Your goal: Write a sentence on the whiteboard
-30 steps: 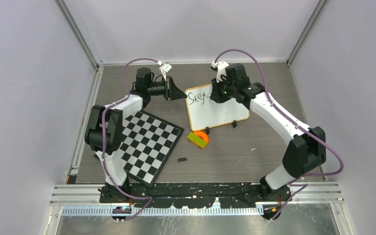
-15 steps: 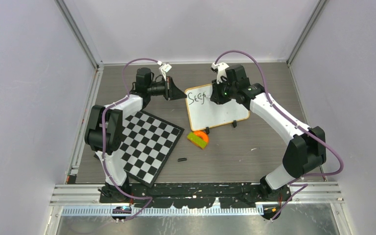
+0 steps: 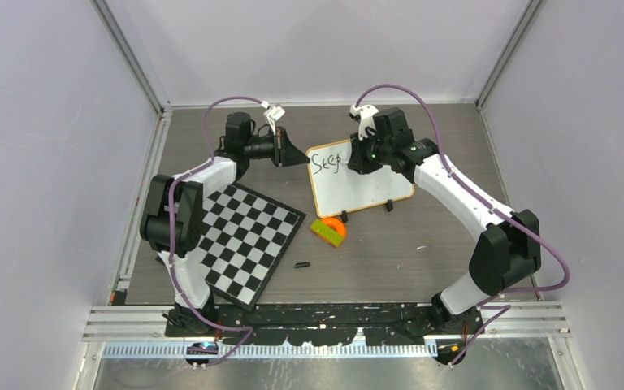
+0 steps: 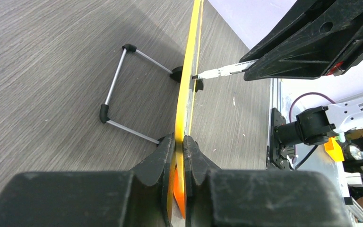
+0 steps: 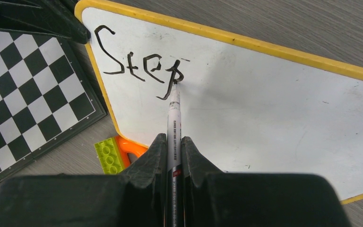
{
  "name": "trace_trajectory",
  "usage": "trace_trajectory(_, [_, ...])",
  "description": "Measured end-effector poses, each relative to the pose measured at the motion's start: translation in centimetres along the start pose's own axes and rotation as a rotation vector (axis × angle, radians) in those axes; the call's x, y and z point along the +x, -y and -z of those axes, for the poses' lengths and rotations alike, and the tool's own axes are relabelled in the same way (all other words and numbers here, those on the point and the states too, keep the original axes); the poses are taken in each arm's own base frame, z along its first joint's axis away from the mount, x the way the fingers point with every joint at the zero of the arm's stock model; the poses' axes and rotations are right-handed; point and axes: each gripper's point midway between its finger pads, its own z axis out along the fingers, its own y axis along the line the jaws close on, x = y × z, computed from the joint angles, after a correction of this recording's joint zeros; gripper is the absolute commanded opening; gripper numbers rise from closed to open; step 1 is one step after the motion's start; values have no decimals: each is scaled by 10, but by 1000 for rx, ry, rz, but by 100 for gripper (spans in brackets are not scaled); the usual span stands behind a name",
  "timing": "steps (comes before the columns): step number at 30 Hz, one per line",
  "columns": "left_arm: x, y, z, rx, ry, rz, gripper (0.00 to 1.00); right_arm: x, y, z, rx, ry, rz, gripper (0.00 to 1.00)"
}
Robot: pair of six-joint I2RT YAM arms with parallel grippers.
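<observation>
The table (image 3: 422,244) carries the whiteboard (image 3: 361,183), which is propped on its wire stand and leans back. A chequered board (image 3: 244,240) lies flat just beside the whiteboard's near left corner. The left claw (image 4: 179,142) is pinching the whiteboard's left edge, one finger on each face. The right claw (image 5: 172,142) hangs over the whiteboard's upper left part, pinching a marker (image 5: 174,118) whose tip touches the white surface. A green-and-orange brick (image 3: 329,229) sits against the whiteboard's near edge. The sentence (image 5: 139,66) on the whiteboard reads "Step", with the marker tip at the p. A small black piece (image 3: 301,265) lies well nearer than the whiteboard.
</observation>
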Motion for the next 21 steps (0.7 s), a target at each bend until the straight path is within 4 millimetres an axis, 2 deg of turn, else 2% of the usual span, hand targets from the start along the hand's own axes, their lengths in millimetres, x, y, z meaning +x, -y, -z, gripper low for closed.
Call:
trace_trajectory(5, [6,2,2,1,-33,-4,39,3,-9,7,-46,-14,-2,0])
trace_trajectory(12, [18,3,5,2,-76,31,54,-9,-18,31,-122,12,16,0])
trace_trajectory(16, [21,5,6,9,-86,47,55,-12,-6,36,-134,25,6,0])
trace_trajectory(21, [16,11,3,27,-86,44,50,-12,7,38,-124,31,-1,0])
